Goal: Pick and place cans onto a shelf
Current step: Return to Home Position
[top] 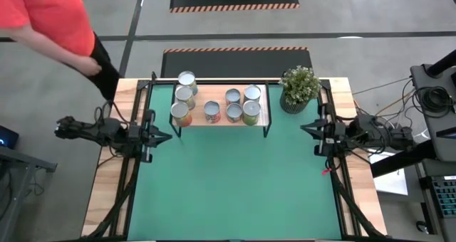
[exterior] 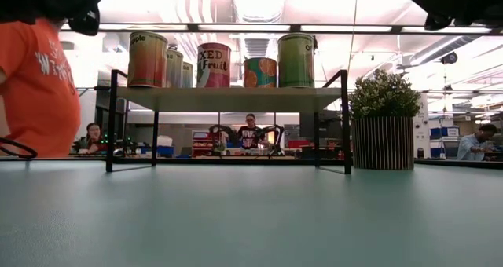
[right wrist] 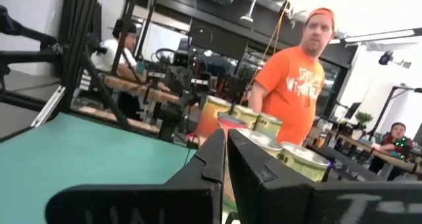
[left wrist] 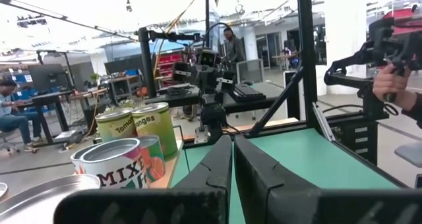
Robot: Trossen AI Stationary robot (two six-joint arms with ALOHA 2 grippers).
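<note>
Several cans [top: 214, 105] stand upright on the light-wood shelf [top: 265, 114] at the far middle of the green mat; in the low view they line its top board [exterior: 228, 99]. My left gripper [top: 168, 136] is shut and empty at the left edge, level with the shelf's front. My right gripper [top: 303, 130] is shut and empty at the right edge. Cans show past the left fingers [left wrist: 135, 151] and past the right fingers [right wrist: 264, 135].
A potted green plant [top: 299, 89] stands at the far right beside the shelf. A person in an orange shirt [top: 53, 21] stands off the table's far left corner. The green mat [top: 235, 185] stretches in front of the shelf.
</note>
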